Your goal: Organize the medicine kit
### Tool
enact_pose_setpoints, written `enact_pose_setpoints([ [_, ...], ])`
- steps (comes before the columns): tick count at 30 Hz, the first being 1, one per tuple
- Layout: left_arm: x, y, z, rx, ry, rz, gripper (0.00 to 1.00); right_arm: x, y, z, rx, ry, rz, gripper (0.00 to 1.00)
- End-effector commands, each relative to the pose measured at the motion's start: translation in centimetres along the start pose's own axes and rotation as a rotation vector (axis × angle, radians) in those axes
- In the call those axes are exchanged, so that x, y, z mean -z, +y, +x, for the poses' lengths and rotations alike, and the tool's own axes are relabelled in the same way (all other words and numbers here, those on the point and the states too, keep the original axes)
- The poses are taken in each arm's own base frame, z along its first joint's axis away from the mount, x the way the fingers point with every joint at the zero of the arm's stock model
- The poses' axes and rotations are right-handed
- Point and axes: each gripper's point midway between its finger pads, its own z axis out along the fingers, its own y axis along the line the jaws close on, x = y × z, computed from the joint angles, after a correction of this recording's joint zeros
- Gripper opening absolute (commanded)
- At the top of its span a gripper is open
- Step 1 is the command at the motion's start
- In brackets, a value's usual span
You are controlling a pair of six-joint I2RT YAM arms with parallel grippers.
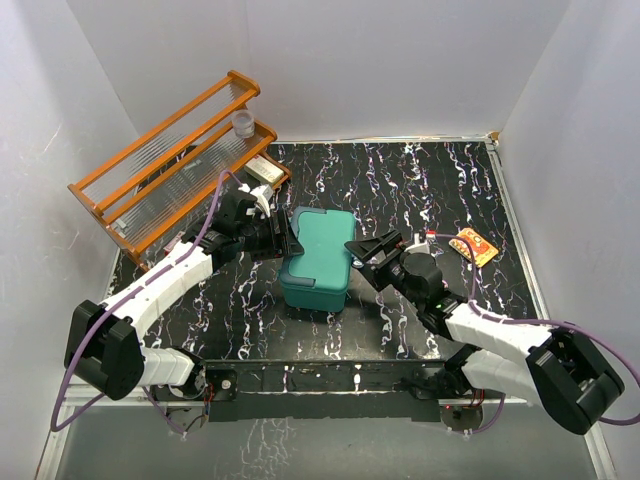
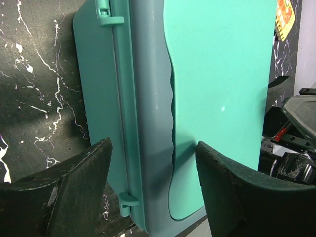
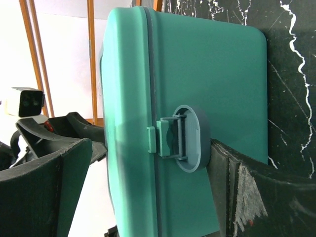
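The medicine kit [image 1: 318,258], a teal box with its lid down, stands in the middle of the table. My left gripper [image 1: 285,238] is open at its left side. In the left wrist view the kit's hinged edge [image 2: 138,98] lies between the fingers of the gripper [image 2: 153,185], one finger over the lid, one beside the hinge. My right gripper [image 1: 362,252] is open at the kit's right side. In the right wrist view this gripper [image 3: 148,190] straddles the kit [image 3: 212,74]. One finger [image 3: 247,187] rests against the front wall by the swung-out latch [image 3: 182,138].
An orange wooden rack [image 1: 170,160] stands at the back left with a small clear cup [image 1: 243,122] on it and a small box [image 1: 262,168] at its foot. An orange packet [image 1: 476,246] lies to the right of the kit. White walls enclose the table.
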Motion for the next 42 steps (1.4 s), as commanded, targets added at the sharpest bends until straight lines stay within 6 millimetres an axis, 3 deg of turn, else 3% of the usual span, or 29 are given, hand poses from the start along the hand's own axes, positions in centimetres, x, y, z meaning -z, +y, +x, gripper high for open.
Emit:
enact_pose_setpoints([
  [1, 0.4, 1.1, 1.1, -0.02, 0.048, -0.05, 0.67, -0.7, 2.4, -0.4, 0.044, -0.017, -0.078, 0.97],
  [8, 0.2, 1.0, 1.4, -0.011, 0.059, -0.039, 0.67, -1.5, 2.7, 0.9, 0.068, 0.049, -0.128, 0.97],
  [9, 0.2, 1.0, 1.4, -0.011, 0.059, -0.037, 0.67, -1.7, 4.4, 0.6, 0.076, 0.038, -0.163, 0.95],
  [16, 0.2, 1.0, 1.5, -0.012, 0.062, -0.034, 0.67, -1.9, 4.6, 0.2, 0.11, 0.021, -0.145, 0.71],
  [22, 0.1, 0.9, 1.5, -0.01, 0.062, -0.032, 0.67, -2.1, 3.3, 0.6, 0.158, 0.047, -0.072, 0.59],
  [33, 0.0, 1.2, 1.8, -0.01, 0.068, -0.039, 0.67, -2.1, 1.4, -1.4, 0.314, 0.002, 0.16, 0.6],
  [42, -0.2, 1.3, 1.9, -0.009, 0.074, -0.039, 0.67, -2.0, 0.6, -1.0, 0.37, 0.049, 0.221, 0.64],
])
